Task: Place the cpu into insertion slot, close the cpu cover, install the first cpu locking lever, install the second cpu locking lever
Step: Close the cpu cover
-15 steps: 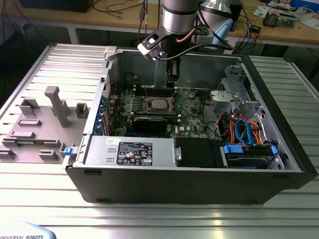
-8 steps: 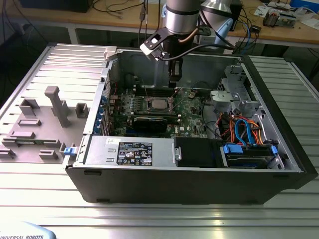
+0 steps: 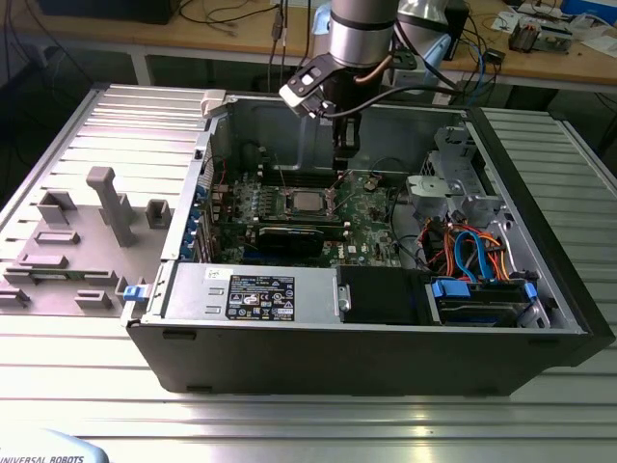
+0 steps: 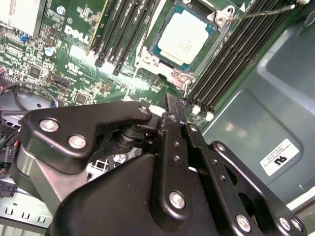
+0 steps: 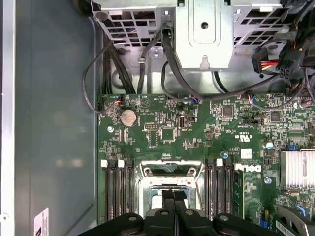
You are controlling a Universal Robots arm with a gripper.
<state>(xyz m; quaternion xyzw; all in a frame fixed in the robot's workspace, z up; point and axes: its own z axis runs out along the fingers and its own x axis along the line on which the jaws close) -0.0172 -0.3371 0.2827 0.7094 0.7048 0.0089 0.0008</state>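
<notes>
Silver-grey flat square cpu (image 4: 184, 37) lies seated in the insertion slot (image 4: 145, 60), the square silver-rimmed socket on the green motherboard (image 5: 162, 118). In the exterior view the cpu (image 3: 307, 201) sits just left of the frame's centre. The thin square silver metal cpu cover (image 4: 207, 53) stands open at one side of the chip, whose top lies uncovered. A thin metal lever rod (image 4: 261, 12) runs out from one corner of the socket and over a bank of long black memory slots (image 4: 231, 54); a second bank (image 4: 123, 29) flanks the socket's other side.

The black gripper (image 4: 170, 101) hangs just beside the socket, its two fingers pressed together with nothing visible between them; in the first wrist view its tip (image 5: 173, 194) overlaps the socket's edge. In the exterior view the gripper (image 3: 338, 178) reaches down from the upper middle, just right of the chip. Below the chip there lies a large black rectangular card (image 3: 289, 238). All sit inside an open dark computer case (image 3: 366, 357) on a ribbed grey metal table (image 3: 308, 424).
</notes>
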